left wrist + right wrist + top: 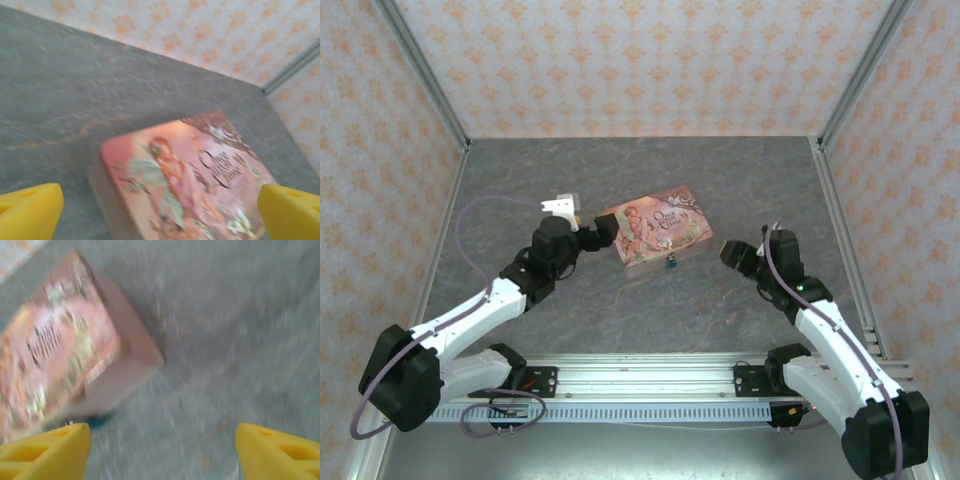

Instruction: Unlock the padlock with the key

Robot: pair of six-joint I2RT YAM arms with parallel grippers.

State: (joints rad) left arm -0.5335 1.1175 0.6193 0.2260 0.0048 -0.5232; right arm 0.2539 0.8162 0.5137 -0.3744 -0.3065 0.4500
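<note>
Overhead view: a pink illustrated box (655,228) lies slightly tilted near the centre of the grey table (620,170), its long axis rising from lower left to upper right. The padlock (671,263), a tiny teal body, sits at the middle of the box's near long side, touching it or just beside it; its shackle is too small to make out. The left gripper (602,228) is at the box's left short end, left of the frame's centre; whether it touches the box cannot be told from above. The right gripper (731,252) is right of centre, near the box's lower right corner but apart from it, pointing toward the box. Left wrist view: two yellow fingertips (30,212) sit in the lower corners of the frame, spread wide and gripping nothing, with the box's pictured lid between them. Right wrist view (blurred): the yellow fingertips (45,450) likewise sit in the lower corners, spread wide and empty. Here the box occupies the upper left, and the padlock is a teal speck under the box's near wall at lower left. A patterned orange-and-white wall (640,60) encloses the table on three sides.
</note>
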